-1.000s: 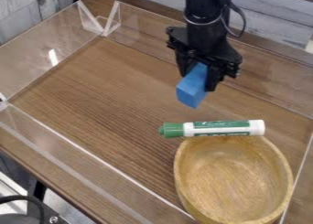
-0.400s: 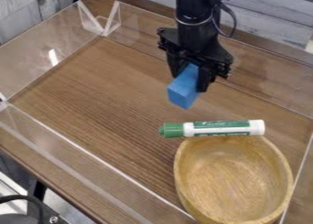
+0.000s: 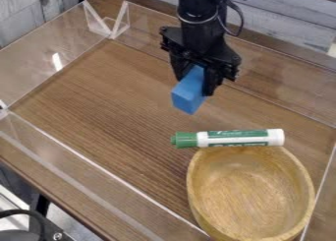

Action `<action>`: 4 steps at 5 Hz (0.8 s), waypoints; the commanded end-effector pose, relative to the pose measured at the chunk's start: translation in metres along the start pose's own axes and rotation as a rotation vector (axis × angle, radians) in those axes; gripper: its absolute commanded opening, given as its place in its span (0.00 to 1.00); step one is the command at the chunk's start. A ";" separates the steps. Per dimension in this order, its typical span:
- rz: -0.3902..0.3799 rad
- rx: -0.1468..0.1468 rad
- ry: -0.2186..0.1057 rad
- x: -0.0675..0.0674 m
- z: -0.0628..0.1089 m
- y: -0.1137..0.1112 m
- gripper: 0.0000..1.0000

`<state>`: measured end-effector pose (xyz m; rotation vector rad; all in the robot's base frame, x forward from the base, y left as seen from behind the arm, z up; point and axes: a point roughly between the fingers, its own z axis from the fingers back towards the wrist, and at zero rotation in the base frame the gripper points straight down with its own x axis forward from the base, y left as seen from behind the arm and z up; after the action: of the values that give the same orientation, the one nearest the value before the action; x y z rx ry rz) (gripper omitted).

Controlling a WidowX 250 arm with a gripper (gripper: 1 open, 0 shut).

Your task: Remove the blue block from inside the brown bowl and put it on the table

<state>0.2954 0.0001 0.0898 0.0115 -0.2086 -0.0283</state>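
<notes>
The blue block [image 3: 190, 92] hangs tilted above the table [image 3: 105, 97], outside the bowl. My gripper [image 3: 196, 78] points down from the black arm and is shut on the block's upper end. The brown bowl [image 3: 252, 194] sits at the lower right, light wood with a thick rim, and nothing lies inside it. The block is up and to the left of the bowl, over bare wood grain.
A green-and-white marker [image 3: 229, 139] lies on its side between the block and the bowl's far rim. Low clear acrylic walls [image 3: 59, 137] border the tabletop, with a folded clear piece [image 3: 105, 21] at the back left.
The gripper, still holding the blue block, has drifted a little to the left and farther from the bowl. The marker and bowl have stayed put.
</notes>
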 end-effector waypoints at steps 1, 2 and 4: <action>0.004 0.005 -0.074 0.009 0.017 0.006 0.00; 0.006 0.005 -0.077 0.009 0.016 0.009 0.00; 0.009 0.000 -0.083 0.009 0.012 0.012 0.00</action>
<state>0.2961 0.0094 0.0865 0.0030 -0.2287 -0.0160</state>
